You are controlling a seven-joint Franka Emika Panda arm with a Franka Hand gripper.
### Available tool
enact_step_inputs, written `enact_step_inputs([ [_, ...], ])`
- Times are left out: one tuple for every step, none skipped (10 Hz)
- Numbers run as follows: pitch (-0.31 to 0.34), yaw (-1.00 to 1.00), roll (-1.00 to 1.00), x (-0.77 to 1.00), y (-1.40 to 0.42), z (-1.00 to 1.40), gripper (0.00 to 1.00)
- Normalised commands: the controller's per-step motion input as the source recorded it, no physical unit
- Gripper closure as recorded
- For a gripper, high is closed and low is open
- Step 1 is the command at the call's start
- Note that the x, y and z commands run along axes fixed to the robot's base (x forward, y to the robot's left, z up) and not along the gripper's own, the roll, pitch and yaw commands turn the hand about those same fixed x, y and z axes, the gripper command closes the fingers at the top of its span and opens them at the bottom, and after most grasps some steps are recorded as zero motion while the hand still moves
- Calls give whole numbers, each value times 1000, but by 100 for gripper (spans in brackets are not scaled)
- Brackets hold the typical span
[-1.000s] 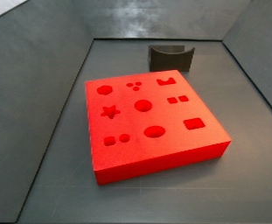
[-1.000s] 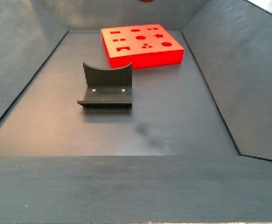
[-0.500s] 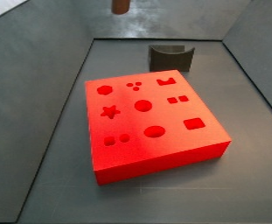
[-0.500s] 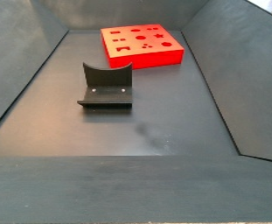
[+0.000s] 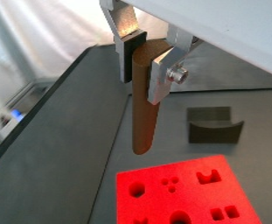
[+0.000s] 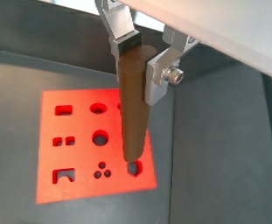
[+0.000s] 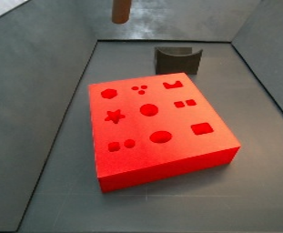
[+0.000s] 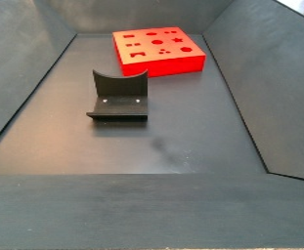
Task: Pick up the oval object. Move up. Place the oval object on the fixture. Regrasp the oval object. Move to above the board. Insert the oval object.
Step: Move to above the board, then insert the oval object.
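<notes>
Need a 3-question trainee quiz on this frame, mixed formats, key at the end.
1. True or false: the gripper is shut on the peg.
2. Multiple choice: in the side view, the peg's tip is (a) in a board hole, (b) resting in the fixture, (c) in the air above the board.
3. Fill in: the fixture's notch is ____.

Key: 1 true. 2 c. 3 empty.
</notes>
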Motion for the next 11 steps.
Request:
enact_step_inputs([
  [-237, 1000, -298, -33, 8, -7, 100],
  [-268, 1000, -286, -46, 19, -5, 100],
  [-313, 1000, -267, -55, 17, -4, 100],
  [-348, 1000, -249, -55, 15, -4, 100],
  [-370, 1000, -238, -54, 17, -6, 100],
  [-422, 1000, -211, -53, 15, -6, 100],
  [-341, 693, -124, -49, 14, -5, 100],
  [-253, 439, -72, -49, 13, -6, 100],
  [-148, 219, -43, -31, 11, -4, 100],
  [-41, 0, -11, 57, 0, -40, 100],
  [-31, 0, -1, 103, 0, -54, 100],
])
